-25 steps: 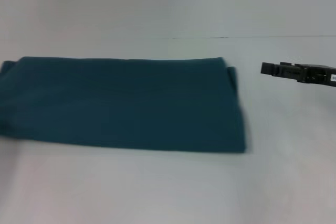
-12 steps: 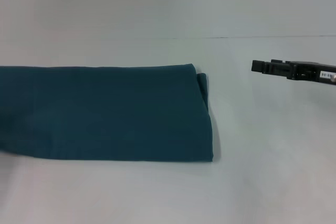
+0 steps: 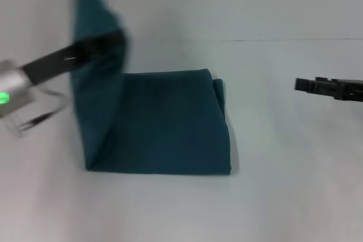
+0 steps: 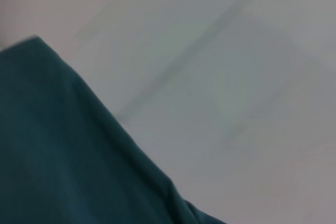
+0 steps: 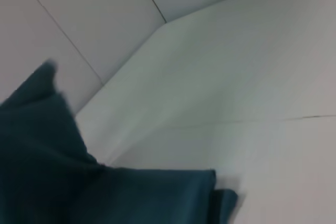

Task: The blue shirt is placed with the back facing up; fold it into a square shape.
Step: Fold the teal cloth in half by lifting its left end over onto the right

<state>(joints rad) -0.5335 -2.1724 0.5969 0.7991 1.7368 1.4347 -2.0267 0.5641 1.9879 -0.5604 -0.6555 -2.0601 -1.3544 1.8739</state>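
The blue shirt (image 3: 164,123) lies folded into a band on the white table (image 3: 283,196), plain side showing. Its left end is lifted high and stands up as a flap, tilted over the part that lies flat. My left gripper (image 3: 116,42) reaches in from the left and is shut on that raised flap, well above the table. The shirt also shows in the left wrist view (image 4: 58,156) and the right wrist view (image 5: 105,192). My right gripper (image 3: 299,85) hovers to the right of the shirt, apart from it.
A thin seam line (image 3: 283,40) runs across the far part of the table. The pale wall (image 5: 79,19) rises behind it.
My left arm has come into view and lifted the shirt's left end up and to the right. The right gripper has drawn back a little to the right.
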